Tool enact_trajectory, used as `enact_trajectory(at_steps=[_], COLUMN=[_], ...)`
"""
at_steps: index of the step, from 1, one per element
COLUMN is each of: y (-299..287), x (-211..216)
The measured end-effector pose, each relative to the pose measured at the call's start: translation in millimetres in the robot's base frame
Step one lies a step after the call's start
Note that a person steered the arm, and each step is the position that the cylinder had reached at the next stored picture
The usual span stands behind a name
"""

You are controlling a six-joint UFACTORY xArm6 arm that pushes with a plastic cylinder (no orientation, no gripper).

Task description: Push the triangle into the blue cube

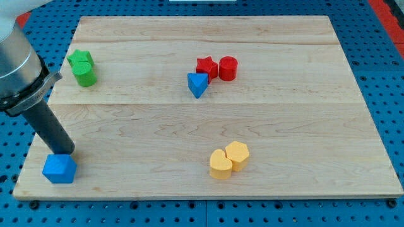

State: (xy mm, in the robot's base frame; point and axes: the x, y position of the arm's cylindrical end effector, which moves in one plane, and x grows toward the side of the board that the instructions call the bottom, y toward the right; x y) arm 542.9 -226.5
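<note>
Blue cube (pixel 59 169) sits at the board's (pixel 303 126) bottom-left edge, touching my tip (pixel 65 153); blue triangle (pixel 197 84) mid-board.

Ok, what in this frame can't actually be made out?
- My tip: its end sits right behind the blue cube; contact can't be confirmed.
- Arm: cut off by the view's left and top edges.
- Two green blocks: pressed together, shapes unclear.
- Red star: lower part hidden by the blue triangle.
- Yellow pair: overlapping, exact shapes uncertain.
</note>
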Motion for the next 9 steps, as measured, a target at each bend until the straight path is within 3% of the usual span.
enact_trajectory(at_steps=[1,2,4,7,9], y=[0.0,48.8,231.9,267.7,240.0], x=[-1.8,-7.3,-67.6,-125.7,-142.5])
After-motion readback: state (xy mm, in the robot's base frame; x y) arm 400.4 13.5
